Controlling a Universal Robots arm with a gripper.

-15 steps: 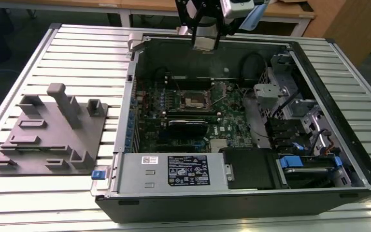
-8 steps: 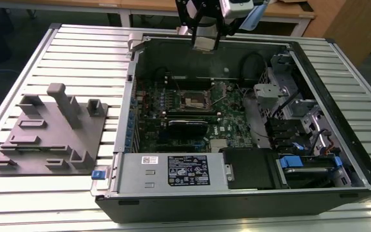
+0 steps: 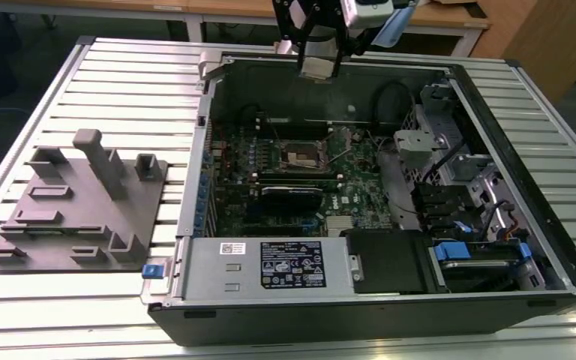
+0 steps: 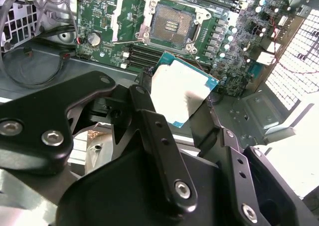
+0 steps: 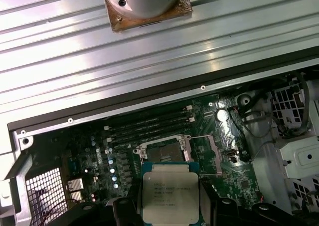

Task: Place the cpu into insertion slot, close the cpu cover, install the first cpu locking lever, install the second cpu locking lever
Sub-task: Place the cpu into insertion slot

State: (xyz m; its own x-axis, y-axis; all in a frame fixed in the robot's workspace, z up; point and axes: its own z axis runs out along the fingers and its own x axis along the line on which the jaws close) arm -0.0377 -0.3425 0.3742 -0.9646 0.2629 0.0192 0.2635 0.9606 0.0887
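Two black fingers (image 4: 149, 121) pinch the cpu (image 4: 182, 91) by opposite edges, so the gripper (image 4: 174, 100) is closed just to the chip's width, with its silver-grey top showing in both wrist views (image 5: 169, 196). In the exterior view the gripper (image 3: 318, 69) hangs at the upper middle of the frame, over the far wall of the open computer case (image 3: 528, 180). The chip is held in the air, apart from the board. The insertion slot (image 3: 303, 155) sits near the middle of that frame on the green circuit board (image 3: 358, 187). It is uncovered (its pale grid centre shows in the second wrist view (image 4: 173, 26)). What looks like the cpu cover (image 4: 121, 21) stands swung back just beside the slot. A power supply box (image 3: 288, 264) lies at the case's near edge, and a grey fixture plate (image 3: 78, 210) rests on the slatted table (image 3: 118, 67) at the exterior view's left.
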